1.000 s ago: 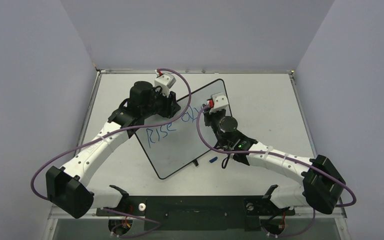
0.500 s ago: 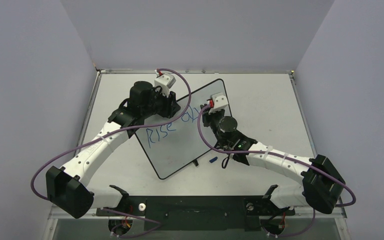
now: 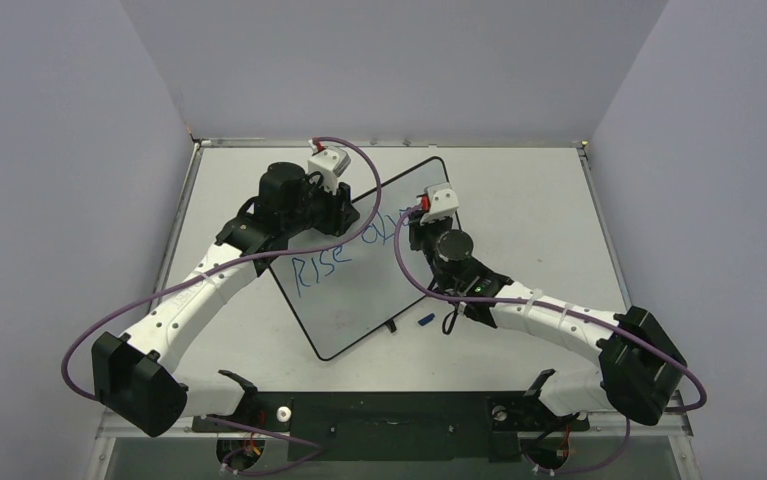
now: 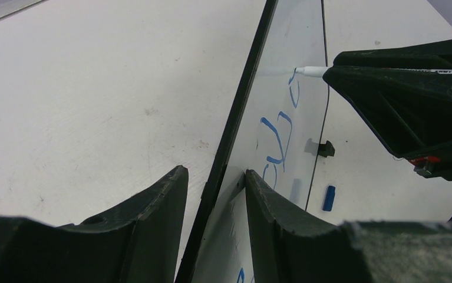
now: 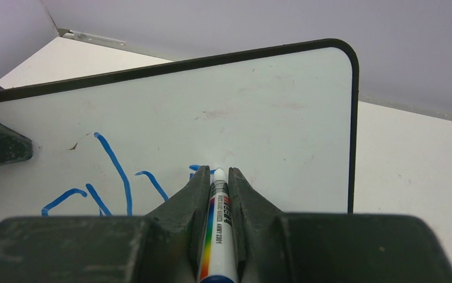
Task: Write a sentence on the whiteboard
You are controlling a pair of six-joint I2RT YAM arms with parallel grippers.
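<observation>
The whiteboard (image 3: 359, 300) stands tilted mid-table, black-framed. The sentence shows as blue letters "Rise" (image 3: 321, 266) with further blue letters up and to the right, partly hidden by the right arm. My left gripper (image 3: 345, 212) is shut on the board's upper left edge; in the left wrist view (image 4: 214, 177) its fingers straddle the frame (image 4: 235, 124). My right gripper (image 3: 417, 226) is shut on a white marker (image 5: 216, 224), whose tip touches the board beside a fresh blue stroke (image 5: 197, 169). The marker also shows in the left wrist view (image 4: 312, 71).
A small blue marker cap (image 3: 425, 320) lies on the table right of the board's foot (image 3: 392, 325); it also shows in the left wrist view (image 4: 329, 198). The table (image 3: 529, 200) is walled at the back and both sides.
My right gripper has shifted slightly up and right along the board with the marker. The left arm and the board have not moved.
</observation>
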